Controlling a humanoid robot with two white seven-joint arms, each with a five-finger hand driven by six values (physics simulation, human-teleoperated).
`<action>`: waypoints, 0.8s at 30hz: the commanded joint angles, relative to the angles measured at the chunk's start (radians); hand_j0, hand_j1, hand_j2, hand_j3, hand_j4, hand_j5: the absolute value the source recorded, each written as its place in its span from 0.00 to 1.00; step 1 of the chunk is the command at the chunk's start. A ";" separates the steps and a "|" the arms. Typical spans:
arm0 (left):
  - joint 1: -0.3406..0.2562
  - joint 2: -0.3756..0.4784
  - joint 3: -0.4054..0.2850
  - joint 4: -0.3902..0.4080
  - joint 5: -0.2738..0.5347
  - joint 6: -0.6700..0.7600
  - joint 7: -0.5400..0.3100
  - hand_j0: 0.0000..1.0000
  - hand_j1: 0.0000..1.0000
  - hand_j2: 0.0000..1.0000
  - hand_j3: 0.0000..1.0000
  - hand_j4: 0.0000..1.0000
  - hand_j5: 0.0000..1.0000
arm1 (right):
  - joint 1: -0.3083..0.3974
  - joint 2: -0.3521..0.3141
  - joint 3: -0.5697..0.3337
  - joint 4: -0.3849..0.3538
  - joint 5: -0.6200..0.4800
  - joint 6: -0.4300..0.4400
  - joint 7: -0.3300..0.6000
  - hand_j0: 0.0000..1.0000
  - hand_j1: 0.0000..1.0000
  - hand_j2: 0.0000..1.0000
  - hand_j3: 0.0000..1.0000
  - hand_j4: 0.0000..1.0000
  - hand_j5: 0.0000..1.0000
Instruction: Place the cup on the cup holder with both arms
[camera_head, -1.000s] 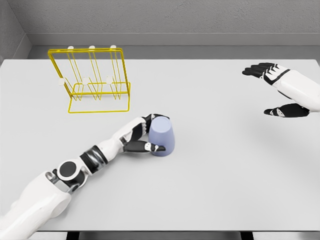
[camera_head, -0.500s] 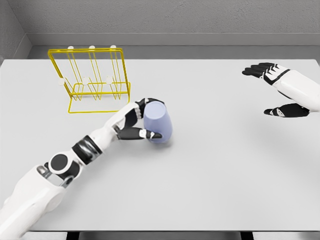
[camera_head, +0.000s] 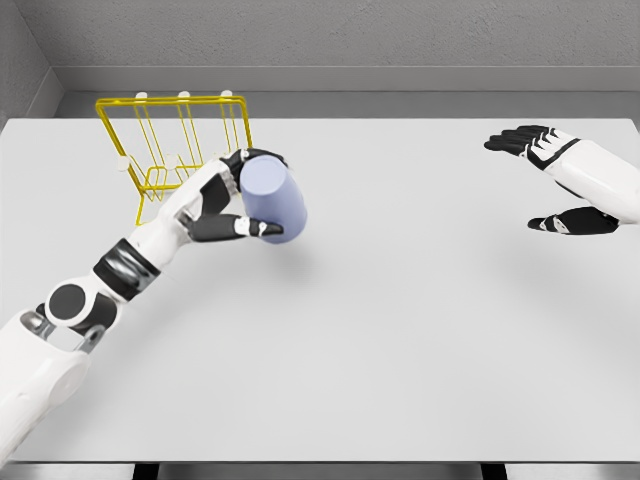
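Cup: a pale lavender-blue, smooth tapered cup (camera_head: 270, 195), tilted so that its flat closed end faces up and to the left, the wider end pointing down and to the right; it appears lifted clear of the tabletop, with a soft shadow below it.
Cup position: in front of the right end of the rack, overlapping its lower right corner in the head view; whether cup and wire touch cannot be told.
Left hand: the left hand (camera_head: 228, 200), black-fingered with white segments, is wrapped around the cup, its thumb (camera_head: 252, 228) across the cup's lower side and the other fingers curled over the upper edge near the closed end.
Left arm: white, with dark joints, it reaches from the lower left corner diagonally up to the cup.
Cup holder: a yellow wire rack (camera_head: 180, 150) with upright loops and small white tips along its top bar, standing at the back left of the tabletop.
Right hand: the right hand (camera_head: 555, 180) hovers at the far right, well apart from cup and rack, fingers spread and relaxed, thumb held below them, gripping nothing.
Tabletop: a plain light grey tabletop (camera_head: 420, 330), with a grey wall behind its far edge.
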 joint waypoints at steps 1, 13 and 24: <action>0.000 0.028 0.025 -0.017 0.006 0.000 0.000 0.62 0.62 0.62 0.62 0.62 0.62 | 0.000 0.000 0.000 -0.001 -0.007 0.003 -0.001 1.00 1.00 1.00 1.00 1.00 1.00; -0.037 0.092 0.076 -0.045 0.050 0.000 0.000 0.62 0.62 0.62 0.62 0.62 0.62 | 0.000 -0.002 0.000 0.002 -0.007 0.003 -0.001 1.00 1.00 1.00 1.00 1.00 1.00; -0.040 0.138 0.133 -0.031 0.078 0.000 0.000 0.63 0.63 0.63 0.63 0.63 0.63 | 0.000 -0.002 0.000 0.002 -0.007 0.003 -0.001 1.00 1.00 1.00 1.00 1.00 1.00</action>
